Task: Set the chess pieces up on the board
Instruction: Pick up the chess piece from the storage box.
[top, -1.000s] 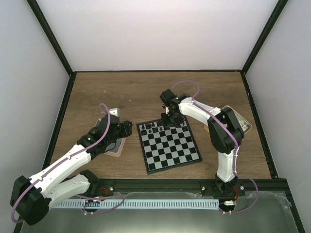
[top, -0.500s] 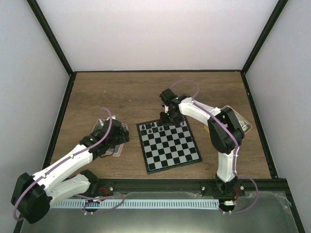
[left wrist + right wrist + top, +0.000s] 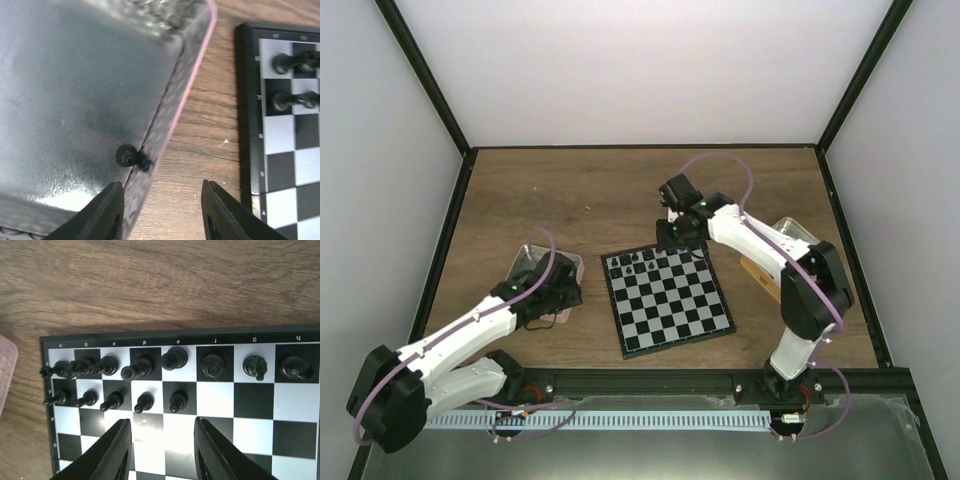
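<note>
Board with 13 black pieces in 2 rows. Right gripper above, fingers apart; left gripper likewise, over tray holding 1 black piece.

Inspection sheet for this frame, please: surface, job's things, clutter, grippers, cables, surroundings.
Surface: wooden table, brown grain.
Job's things: board flat, centred; thirteen black pieces on its two far rows, three second-row squares vacant; lone piece lying in tray; white pieces: nothing seen.
Clutter: tan tin at right, partly hidden.
Grippers: left gripper open, over tray's edge; right gripper open, empty, above board.
Cables: purple cables looped, clear of pieces.
Surroundings: pale walls, black frame.
</note>
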### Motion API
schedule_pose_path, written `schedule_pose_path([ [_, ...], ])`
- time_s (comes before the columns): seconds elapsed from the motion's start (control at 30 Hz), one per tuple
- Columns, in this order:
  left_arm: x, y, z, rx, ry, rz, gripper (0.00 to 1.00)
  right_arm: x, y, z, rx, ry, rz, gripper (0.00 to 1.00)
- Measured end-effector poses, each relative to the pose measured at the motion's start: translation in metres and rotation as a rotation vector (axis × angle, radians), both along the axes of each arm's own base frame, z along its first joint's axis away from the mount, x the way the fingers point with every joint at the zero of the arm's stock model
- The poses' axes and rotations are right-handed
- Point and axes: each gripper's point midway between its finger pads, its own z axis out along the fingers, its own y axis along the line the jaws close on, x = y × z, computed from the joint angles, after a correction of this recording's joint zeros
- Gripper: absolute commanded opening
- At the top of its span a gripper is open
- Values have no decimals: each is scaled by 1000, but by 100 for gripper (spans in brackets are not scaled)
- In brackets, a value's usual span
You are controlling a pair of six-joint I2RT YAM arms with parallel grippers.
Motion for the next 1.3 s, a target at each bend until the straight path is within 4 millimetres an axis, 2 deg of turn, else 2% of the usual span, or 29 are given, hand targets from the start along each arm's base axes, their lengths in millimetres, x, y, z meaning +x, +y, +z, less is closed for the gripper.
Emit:
schedule_pose_path([
  [0.1, -4, 4, -12, 35, 49, 14, 31, -5, -3, 13, 35, -34, -17, 36],
  [0.2, -10, 11, -24, 83, 111, 31, 28, -13, -9, 20, 62, -54, -36, 36],
  [0.33, -15, 14, -23, 88, 136, 47, 10, -28, -19, 25, 95, -72, -65, 36],
  [0.47, -16, 10, -18, 51, 127, 46, 4, -42, -29, 32, 129, -97, -87, 36],
  [0.6, -16, 5, -19, 15, 151, 72, 4, -43, -32, 44, 161, -141, -100, 36],
  [0.87, 19, -15, -17, -7, 147, 148, 6, -39, -35, 44, 164, -188, -114, 36],
  [0.93, 29, -17, -17, -11, 140, 180, 12, -37, -35, 43, 162, -200, -114, 36],
  [1.03, 46, -17, -14, -38, 120, 238, 30, -35, -35, 43, 160, -213, -111, 36],
  [1.1, 56, -17, -11, -61, 107, 265, 38, -33, -35, 44, 163, -222, -109, 36],
  [1.2, 70, -16, -5, -81, 89, 296, 41, -31, -34, 46, 166, -235, -111, 36],
  [1.3, 75, -16, 3, -78, 72, 293, 37, -29, -34, 47, 170, -248, -114, 36],
])
